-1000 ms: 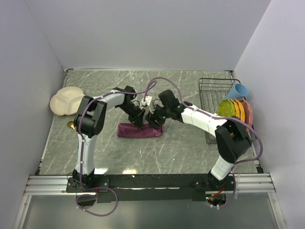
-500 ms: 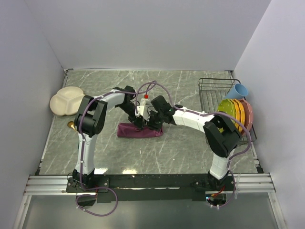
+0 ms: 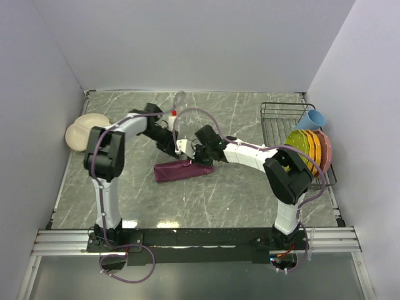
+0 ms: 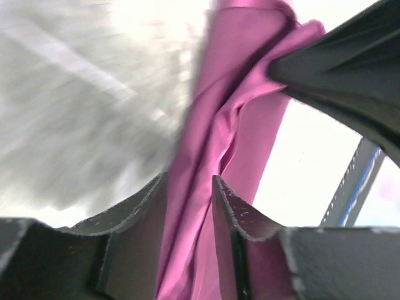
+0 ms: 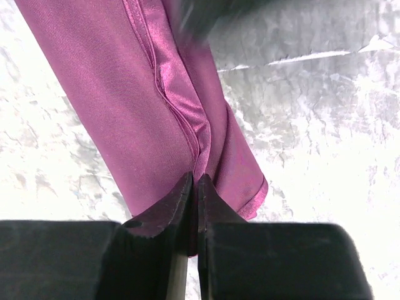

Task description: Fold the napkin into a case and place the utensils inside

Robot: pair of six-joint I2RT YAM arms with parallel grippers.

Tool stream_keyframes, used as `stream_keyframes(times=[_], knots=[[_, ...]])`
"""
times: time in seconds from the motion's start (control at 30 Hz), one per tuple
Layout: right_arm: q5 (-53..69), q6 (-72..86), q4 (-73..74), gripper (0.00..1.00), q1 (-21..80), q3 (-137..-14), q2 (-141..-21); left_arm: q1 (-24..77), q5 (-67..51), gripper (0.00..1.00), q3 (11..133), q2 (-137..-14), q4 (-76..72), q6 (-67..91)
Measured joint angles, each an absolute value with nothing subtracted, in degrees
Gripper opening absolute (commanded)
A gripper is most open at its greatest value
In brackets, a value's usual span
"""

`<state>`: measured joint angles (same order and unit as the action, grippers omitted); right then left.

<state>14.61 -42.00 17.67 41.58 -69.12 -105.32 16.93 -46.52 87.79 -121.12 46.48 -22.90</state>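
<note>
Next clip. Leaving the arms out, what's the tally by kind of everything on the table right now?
napkin: 1
divided plate: 1
dish rack: 1
cup: 1
plates standing in the rack: at least 3, since they overlap and the exact count is unclear
Total: at least 7

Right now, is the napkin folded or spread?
Folded. The napkin lies as a narrow strip on the table; both wrist views show stacked layers.

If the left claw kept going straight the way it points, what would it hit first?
The napkin: its folds run between the left gripper's parted fingers. Behind that, probably the table, though depth is unclear.
</note>
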Motion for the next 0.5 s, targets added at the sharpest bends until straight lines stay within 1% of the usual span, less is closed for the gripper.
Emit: stream_keyframes(times=[0.17, 0.2, 0.23, 0.3, 0.4, 0.5], knots=[[13.9, -42.8, 19.4, 0.09, 41.8, -69.5, -106.3, 10.4, -46.1, 0.43, 83.5, -113.2, 41.9, -19.2], [13.7, -42.7, 20.0, 0.05, 41.8, -69.9, -106.7, 9.5, -46.2, 0.43, 81.9, -111.2, 40.8, -18.3], [13.6, -42.7, 20.6, 0.04, 41.8, -70.5, -107.2, 8.9, -46.5, 0.43, 80.2, -109.3, 39.7, -17.1], [13.4, -41.9, 22.0, 0.0, 41.8, -72.6, -108.6, 8.3, -47.2, 0.44, 76.9, -105.9, 37.4, -14.8], [13.3, -40.1, 23.6, 0.0, 41.6, -75.9, -111.0, 8.2, -48.2, 0.45, 70.8, -101.8, 33.1, -9.5], [14.1, -37.7, 25.4, 0.0, 41.0, -78.3, -112.4, 8.1, -48.4, 0.45, 66.4, -100.2, 29.5, -4.7]])
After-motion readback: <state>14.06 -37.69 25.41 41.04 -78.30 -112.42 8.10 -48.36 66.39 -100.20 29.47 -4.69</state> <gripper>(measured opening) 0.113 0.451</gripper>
